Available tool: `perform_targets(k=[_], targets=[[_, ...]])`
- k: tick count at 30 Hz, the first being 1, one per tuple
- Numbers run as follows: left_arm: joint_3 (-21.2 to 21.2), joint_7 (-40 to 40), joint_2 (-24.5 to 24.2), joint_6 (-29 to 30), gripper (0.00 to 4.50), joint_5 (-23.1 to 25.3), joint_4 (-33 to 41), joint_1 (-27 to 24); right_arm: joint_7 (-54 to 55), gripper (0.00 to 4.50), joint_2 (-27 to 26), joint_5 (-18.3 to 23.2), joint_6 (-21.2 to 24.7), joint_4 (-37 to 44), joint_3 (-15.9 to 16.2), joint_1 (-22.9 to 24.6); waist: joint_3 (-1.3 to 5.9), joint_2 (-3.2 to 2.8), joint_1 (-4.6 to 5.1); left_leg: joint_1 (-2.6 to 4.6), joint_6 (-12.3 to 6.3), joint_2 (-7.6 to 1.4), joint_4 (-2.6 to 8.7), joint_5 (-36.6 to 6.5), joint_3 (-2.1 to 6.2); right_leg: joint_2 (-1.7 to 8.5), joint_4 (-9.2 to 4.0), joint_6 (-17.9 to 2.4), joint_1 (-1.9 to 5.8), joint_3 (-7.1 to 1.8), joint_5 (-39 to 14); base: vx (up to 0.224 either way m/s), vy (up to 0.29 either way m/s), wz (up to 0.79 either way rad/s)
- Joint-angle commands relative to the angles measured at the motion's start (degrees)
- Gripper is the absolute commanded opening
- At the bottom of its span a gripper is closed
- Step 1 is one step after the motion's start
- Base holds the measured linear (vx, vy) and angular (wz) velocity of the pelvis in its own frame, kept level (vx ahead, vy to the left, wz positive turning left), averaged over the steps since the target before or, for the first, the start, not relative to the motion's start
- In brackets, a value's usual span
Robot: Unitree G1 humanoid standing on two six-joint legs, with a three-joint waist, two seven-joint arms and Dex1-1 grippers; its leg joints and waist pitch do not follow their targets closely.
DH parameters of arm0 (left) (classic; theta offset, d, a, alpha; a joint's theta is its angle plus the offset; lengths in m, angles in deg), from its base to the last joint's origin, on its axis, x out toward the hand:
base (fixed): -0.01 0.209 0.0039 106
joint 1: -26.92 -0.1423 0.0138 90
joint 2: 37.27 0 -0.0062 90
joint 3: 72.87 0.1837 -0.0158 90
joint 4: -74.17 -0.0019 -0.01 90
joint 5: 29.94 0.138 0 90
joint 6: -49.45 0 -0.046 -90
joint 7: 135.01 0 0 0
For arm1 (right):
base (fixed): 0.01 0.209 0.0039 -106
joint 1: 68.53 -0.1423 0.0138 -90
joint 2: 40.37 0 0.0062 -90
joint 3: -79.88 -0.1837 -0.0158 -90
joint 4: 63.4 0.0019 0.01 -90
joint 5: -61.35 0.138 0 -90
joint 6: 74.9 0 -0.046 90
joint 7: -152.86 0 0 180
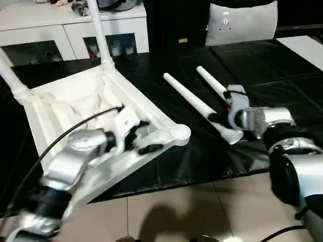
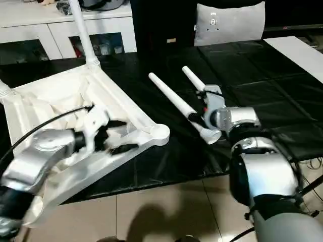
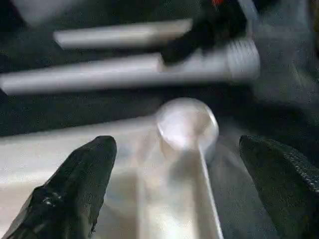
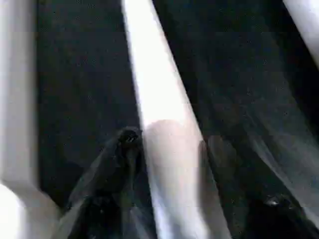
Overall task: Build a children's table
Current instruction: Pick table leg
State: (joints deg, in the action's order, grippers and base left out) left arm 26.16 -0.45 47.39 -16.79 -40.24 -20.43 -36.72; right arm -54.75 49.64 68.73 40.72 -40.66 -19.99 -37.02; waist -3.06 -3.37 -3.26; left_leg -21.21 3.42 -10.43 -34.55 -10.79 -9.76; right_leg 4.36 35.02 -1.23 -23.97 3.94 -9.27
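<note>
Tabletop [image 1: 75, 108] (underside up) lies beneath the spread left gripper [image 1: 143, 137].

Silver forearms, black fingers

Rounded brushed-silver forearm shells [image 1: 75, 156] with black bands at the joints; thin black cable [image 1: 75, 126] looping along the left one; white wrist bracket; small red mark on the right gripper [image 2: 198, 117].
</note>
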Motion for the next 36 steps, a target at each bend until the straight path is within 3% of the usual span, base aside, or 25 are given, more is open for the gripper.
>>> perform_targets(k=[1, 2, 4, 7, 9, 12, 13, 15, 17, 19, 21, 22, 23, 25, 26, 29, 30, 33, 36], targets=[[-2.8, 3.5, 1.3, -0.5, 4.5, -0.8, -1.3, 1.5, -2.3, 2.0, -0.5, 3.9, -6.0, 4.6, -3.0, 1.1, 4.31, 0.48, -0.21, 0.07, -2.15, -1.7, 3.33, -10.6, 0.11, 3.19, -3.83, -13.5, 3.66, -2.06, -12.1, 0.0, 0.0, 0.0], [-3.8, 5.1, 2.7, -0.6, 4.5, -1.4, -1.8, 2.3, -4.3, 1.91, -1.0, 5.8, -7.4, 6.4, -4.6, 1.7, 4.45, 0.59, -0.27, -0.05, -2.88, -1.77, 3.18, -9.5, 0.18, 3.28, -3.57, -13.8, 3.82, -2.09, -10.1, 0.0, 0.0, 0.0], [-6.2, 8.2, 5.9, 0.2, 4.5, -3.6, -2.9, 4.2, -7.8, 1.71, -1.9, 10.3, -3.8, 9.6, -7.8, 2.4, 4.52, 0.5, -0.39, -0.1, -4.27, -1.65, 3.07, -7.5, 0.08, 2.92, -3.37, -14.6, 3.87, -1.96, -7.6, 0.0, 0.0, 0.0], [-8.7, 11.7, 9.0, 1.6, 4.5, -5.8, -4.2, 6.2, -11.7, 1.48, -2.8, 13.6, -0.6, 13.0, -9.8, 3.9, 4.52, 0.54, -0.71, -0.16, -5.76, -1.67, 2.92, -7.4, 0.01, 2.84, -3.54, -15.2, 4.02, -1.77, -7.5, 0.0, 0.0, 0.0], [-9.3, 13.4, 10.2, 2.2, 4.5, -5.4, -5.5, 7.3, -12.2, 1.2, -2.7, 10.7, -3.5, 14.0, -6.6, 6.3, 4.39, 0.41, -0.89, -0.13, -5.14, -1.67, 2.98, -8.4, 0.16, 3.06, -3.97, -14.4, 3.8, -1.66, -10.5, 0.0, 0.0, 0.0], [-6.5, 12.2, 8.6, 1.8, 4.5, -2.3, -5.7, 6.4, -9.8, 1.2, -2.0, 5.3, -7.3, 14.9, -1.2, 8.9, 4.48, 0.57, -0.99, -0.08, -3.83, -1.52, 3.08, -8.2, 0.35, 3.29, -4.27, -12.7, 3.79, -1.7, -13.8, 0.0, 0.0, 0.0], [-6.2, 12.0, 8.3, 1.7, 4.5, -2.1, -5.6, 6.3, -9.7, 1.2, -2.0, 4.9, -7.2, 15.1, -0.8, 9.0, 4.42, 0.59, -0.87, -0.18, -3.65, -1.54, 3.17, -8.1, 0.42, 3.18, -4.23, -12.4, 3.82, -1.68, -14.0, 0.0, 0.0, 0.0], [-2.4, 9.5, 5.4, 0.7, 4.5, 1.1, -4.7, 4.2, -8.4, 1.42, -1.1, 1.4, -5.2, 17.4, 2.8, 10.1, 4.37, 0.6, -0.52, -0.15, -3.32, -1.56, 3.25, -8.1, 0.44, 3.08, -4.26, -11.9, 3.72, -1.71, -14.2, 0.0, 0.0, 0.0], [-1.2, 8.5, 4.1, 0.2, 4.5, 1.8, -4.3, 3.4, -7.4, 1.56, -0.9, 0.3, -4.3, 17.5, 3.5, 9.5, 4.4, 0.44, -0.38, -0.14, -3.24, -1.58, 3.23, -8.3, 0.42, 3.15, -4.19, -11.8, 3.77, -1.79, -14.4, 0.0, 0.0, 0.0], [-0.4, 7.7, 3.3, -0.2, 4.5, 2.2, -4.0, 2.8, -5.2, 1.63, 0.0, -2.6, -5.6, 15.9, 5.5, 8.3, 4.31, 0.72, -0.26, 0.06, -2.92, -1.7, 3.33, -9.0, 0.39, 3.11, -4.27, -12.1, 3.51, -1.82, -15.1, 0.0, 0.0, 0.0], [-0.1, 7.4, 2.9, -0.5, 4.5, 2.4, -3.8, 2.5, -4.2, 1.8, 0.7, -4.5, -6.8, 14.4, 7.0, 7.4, 4.21, 0.53, -0.25, 0.09, -2.37, -1.63, 3.37, -9.5, 0.39, 3.17, -4.3, -12.2, 3.45, -1.85, -15.6, 0.0, 0.0, 0.0], [0.0, 7.1, 2.6, -0.6, 4.5, 2.5, -3.6, 2.3, -3.7, 1.92, 1.2, -5.6, -7.1, 12.6, 7.8, 6.3, 4.17, 0.88, -0.17, 0.09, -2.21, -1.65, 3.35, -9.9, 0.36, 3.19, -4.31, -12.2, 3.47, -1.88, -15.6, 0.0, 0.0, 0.0], [0.2, 6.9, 2.3, -0.7, 4.5, 2.5, -3.4, 2.1, -3.5, 1.98, 1.6, -6.1, -7.0, 11.5, 8.3, 5.5, 4.17, 0.66, -0.19, 0.08, -2.22, -1.64, 3.38, -9.9, 0.42, 3.26, -4.2, -12.4, 3.51, -1.92, -15.6, 0.0, 0.0, 0.0], [0.4, 6.5, 1.9, -0.7, 4.5, 2.6, -3.1, 1.8, -3.3, 2.08, 2.1, -6.8, -6.4, 9.9, 8.9, 4.2, 4.13, 0.61, -0.15, 0.06, -2.36, -1.63, 3.33, -10.0, 0.37, 3.22, -4.16, -12.5, 3.51, -1.96, -15.2, 0.0, 0.0, 0.0], [0.7, 6.0, 1.5, -0.7, 4.5, 2.7, -2.7, 1.5, -2.9, 2.18, 2.9, -8.5, -4.9, 8.2, 10.3, 3.1, 4.16, 0.91, -0.1, 0.0, -2.54, -1.63, 3.3, -9.7, 0.33, 3.17, -4.08, -12.8, 3.56, -1.96, -14.4, 0.0, 0.0, 0.0], [0.9, 5.5, 1.1, -0.6, 4.5, 2.7, -2.4, 1.3, -2.3, 2.41, 3.5, -9.9, -3.6, 6.6, 11.4, 2.2, 4.16, 0.73, -0.18, -0.06, -2.76, -1.6, 3.22, -9.1, 0.29, 3.13, -3.92, -13.3, 3.6, -1.98, -13.4, 0.0, 0.0, 0.0], [1.1, 4.3, 0.5, -0.4, 4.5, 2.3, -1.7, 0.8, -1.0, 2.49, 4.0, -12.1, -1.9, 2.8, 13.0, 0.6, 4.2, 0.65, -0.15, -0.04, -2.74, -1.62, 3.17, -9.0, 0.29, 3.11, -3.83, -13.6, 3.56, -1.93, -13.2, 0.0, 0.0, 0.0], [1.3, 3.5, 0.3, -0.3, 4.5, 2.1, -1.4, 0.6, -1.4, 2.81, 4.1, -12.6, -2.1, 0.2, 13.3, -0.1, 4.06, 0.6, -0.15, 0.0, -2.29, -1.65, 3.21, -10.2, 0.25, 3.16, -4.03, -13.5, 3.55, -1.95, -14.5, 0.0, 0.0, 0.0], [1.5, 3.2, 0.2, -0.3, 4.5, 2.1, -1.2, 0.5, -2.8, 2.85, 4.0, -12.0, -2.6, -2.3, 12.7, -0.5, 4.08, 0.59, -0.16, -0.04, -2.42, -1.78, 3.22, -10.7, 0.27, 3.21, -3.94, -13.7, 3.57, -1.96, -14.0, 0.0, 0.0, 0.0]])
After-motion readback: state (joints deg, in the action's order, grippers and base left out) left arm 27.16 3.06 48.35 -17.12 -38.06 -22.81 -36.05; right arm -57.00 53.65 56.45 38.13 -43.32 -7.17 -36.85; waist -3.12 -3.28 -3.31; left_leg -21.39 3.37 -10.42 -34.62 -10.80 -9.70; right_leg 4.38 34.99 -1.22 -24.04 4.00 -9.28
